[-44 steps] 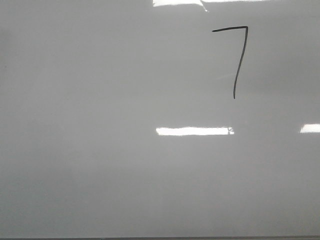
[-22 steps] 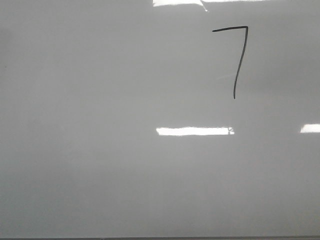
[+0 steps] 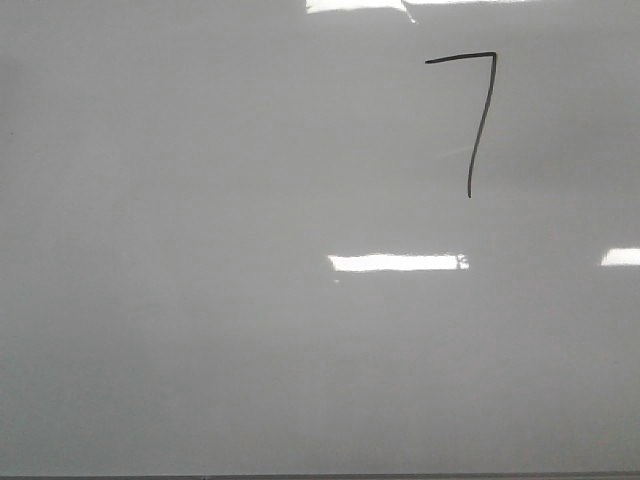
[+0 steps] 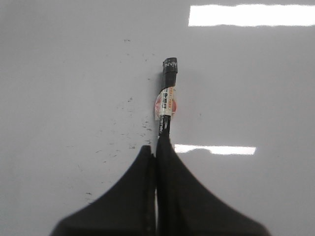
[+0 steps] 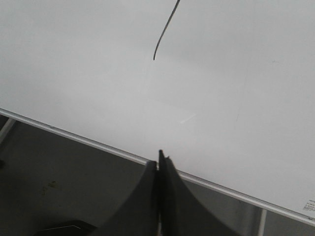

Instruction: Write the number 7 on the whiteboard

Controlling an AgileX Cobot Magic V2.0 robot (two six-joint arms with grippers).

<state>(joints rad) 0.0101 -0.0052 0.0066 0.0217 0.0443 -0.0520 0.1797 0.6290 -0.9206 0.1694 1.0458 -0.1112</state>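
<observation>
The front view shows only the whiteboard (image 3: 200,300), glossy and pale grey, with the number 7 (image 3: 480,120) drawn in thin black line in its upper right part: a short top bar and a long, slightly curved downstroke. Bright glare patches (image 3: 397,262) lie below the figure and along the top edge, and a thin dark edge runs along the bottom; neither arm appears there. The left wrist view supplies what the front view lacks: the left gripper (image 4: 156,155) has its dark fingers pressed together with nothing between them, and a black marker (image 4: 166,101) is on the board beyond the fingertips, with a white and red label on its barrel and a black end, among faint dark specks on the surface. The right wrist view shows the right gripper (image 5: 158,162) with its fingers closed against each other and nothing between them, hanging over the board's pale metal frame (image 5: 74,135); beyond it the lower tail of the downstroke is visible, well apart from the fingertips.
</observation>
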